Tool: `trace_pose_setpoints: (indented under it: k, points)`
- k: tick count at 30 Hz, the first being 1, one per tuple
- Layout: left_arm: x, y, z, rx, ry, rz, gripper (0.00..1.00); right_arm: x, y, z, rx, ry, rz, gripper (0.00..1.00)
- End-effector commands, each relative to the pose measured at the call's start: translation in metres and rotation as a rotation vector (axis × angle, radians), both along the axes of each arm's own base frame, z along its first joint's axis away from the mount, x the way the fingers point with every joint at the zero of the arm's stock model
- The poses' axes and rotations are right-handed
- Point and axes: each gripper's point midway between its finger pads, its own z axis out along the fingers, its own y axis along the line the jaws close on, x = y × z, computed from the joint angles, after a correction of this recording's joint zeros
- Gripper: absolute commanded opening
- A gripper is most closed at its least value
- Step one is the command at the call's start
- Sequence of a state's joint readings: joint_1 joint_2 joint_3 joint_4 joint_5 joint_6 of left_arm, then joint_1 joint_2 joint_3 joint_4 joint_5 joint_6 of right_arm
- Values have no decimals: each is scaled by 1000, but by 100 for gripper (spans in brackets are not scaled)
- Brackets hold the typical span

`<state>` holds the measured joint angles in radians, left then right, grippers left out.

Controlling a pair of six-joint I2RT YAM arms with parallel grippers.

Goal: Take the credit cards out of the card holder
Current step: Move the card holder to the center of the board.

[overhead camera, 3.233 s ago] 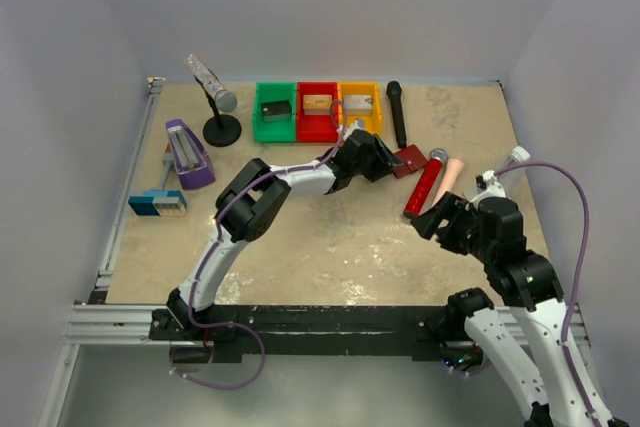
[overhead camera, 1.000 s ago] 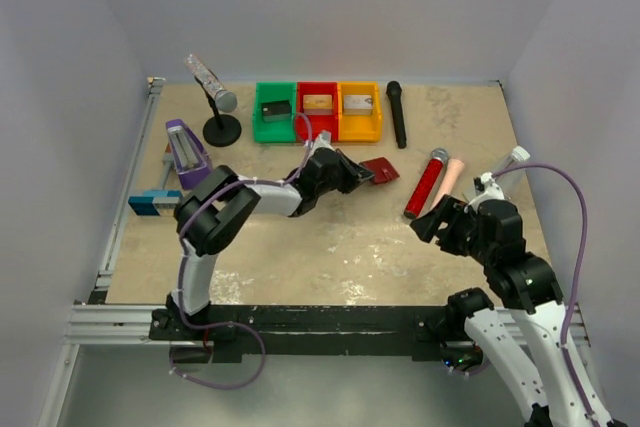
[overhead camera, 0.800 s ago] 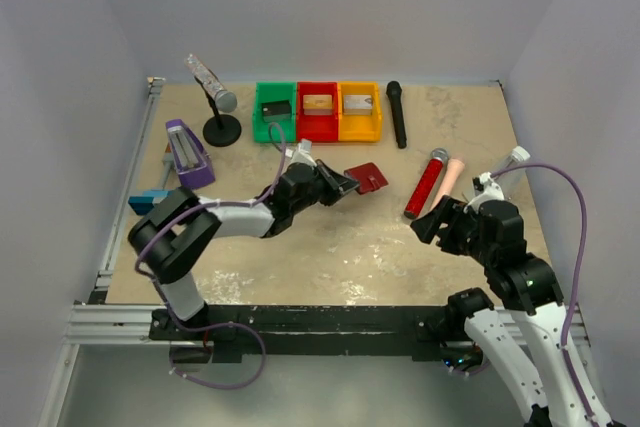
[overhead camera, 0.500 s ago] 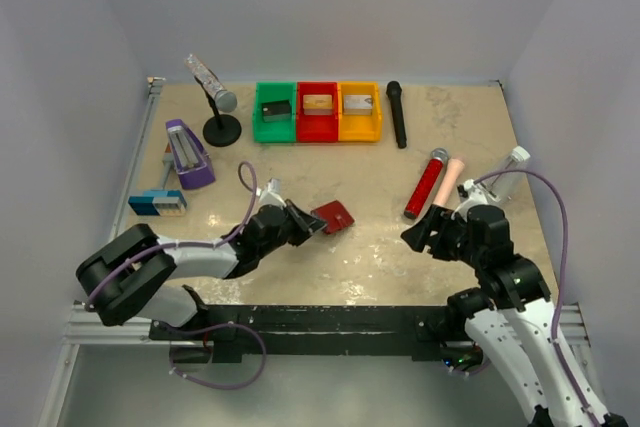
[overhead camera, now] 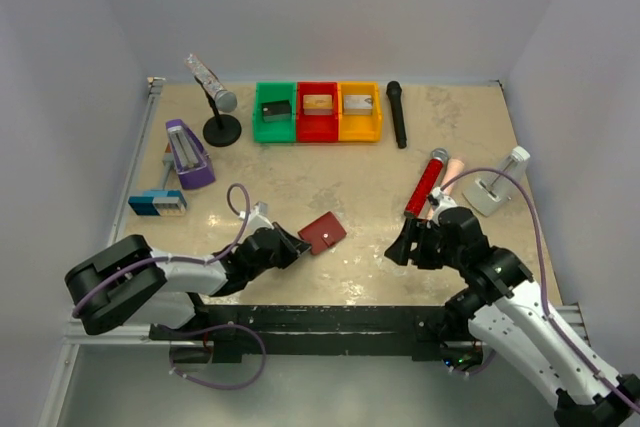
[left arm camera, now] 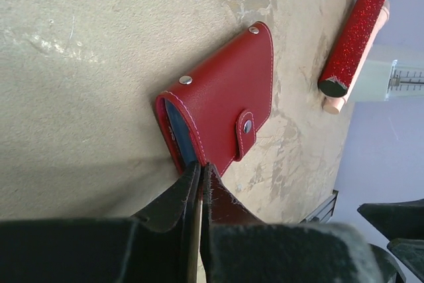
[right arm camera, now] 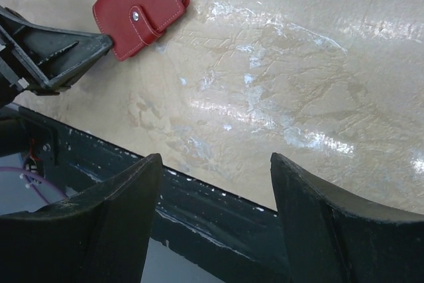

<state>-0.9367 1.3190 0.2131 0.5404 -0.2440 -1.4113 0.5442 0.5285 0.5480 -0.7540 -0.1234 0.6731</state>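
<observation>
The card holder is a closed dark red wallet with its tab strap snapped, lying flat on the table near the front centre. It also shows in the left wrist view, with a sliver of blue lining at its edge, and in the right wrist view. My left gripper lies low over the table, its jaws pressed together on the wallet's near edge. My right gripper is open and empty, to the right of the wallet. The credit cards are hidden.
A red glitter microphone lies right of centre and a black microphone at the back. Green, red and yellow bins with blocks stand at the back. A microphone stand and a purple device are at the left. The table's black front rail is close.
My left arm has drawn the wallet from the back right of centre to the near centre. My right arm has swung left and lower towards it.
</observation>
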Motion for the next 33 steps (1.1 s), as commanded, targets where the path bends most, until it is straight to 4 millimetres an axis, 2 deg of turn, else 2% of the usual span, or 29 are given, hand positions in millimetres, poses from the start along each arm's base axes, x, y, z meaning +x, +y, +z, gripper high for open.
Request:
trace_pose_setpoints:
  k: [1,6,8,13,15,18,21,23,24,26,28,29,32,33]
  points:
    - [2,-2,4,-11,11,23,11,9,10,7,7,-25,12,71]
    - [-2,4,15,67,5,-18,52,11,10,8,-10,-36,24,73]
    - [-5,6,24,97,-5,-43,63,12,10,9,-17,-46,28,74]
    - [-17,18,34,150,-12,-92,66,17,12,11,-58,-84,60,75]
    - [-21,36,33,271,6,-97,67,19,11,12,-122,-102,73,75]
    - [-16,70,41,480,12,-47,71,26,1,11,-299,-111,65,75]
    - [-7,109,52,682,10,59,84,36,-7,15,-453,-109,17,75]
    - [0,121,65,748,-9,110,96,42,-8,16,-470,-93,-50,76]
    - [3,124,69,766,-22,120,99,43,-5,14,-453,-91,-66,76]
    - [11,117,76,744,-80,83,95,39,16,6,-330,-88,-31,77]
    - [16,104,83,686,-144,2,82,41,42,6,-181,-114,3,76]
    - [18,98,86,652,-172,-29,73,37,46,1,-162,-100,21,75]
    - [25,95,84,608,-202,-64,55,32,66,-3,-135,-37,99,72]
    - [31,97,81,588,-190,-72,52,32,73,-3,-128,-16,112,71]
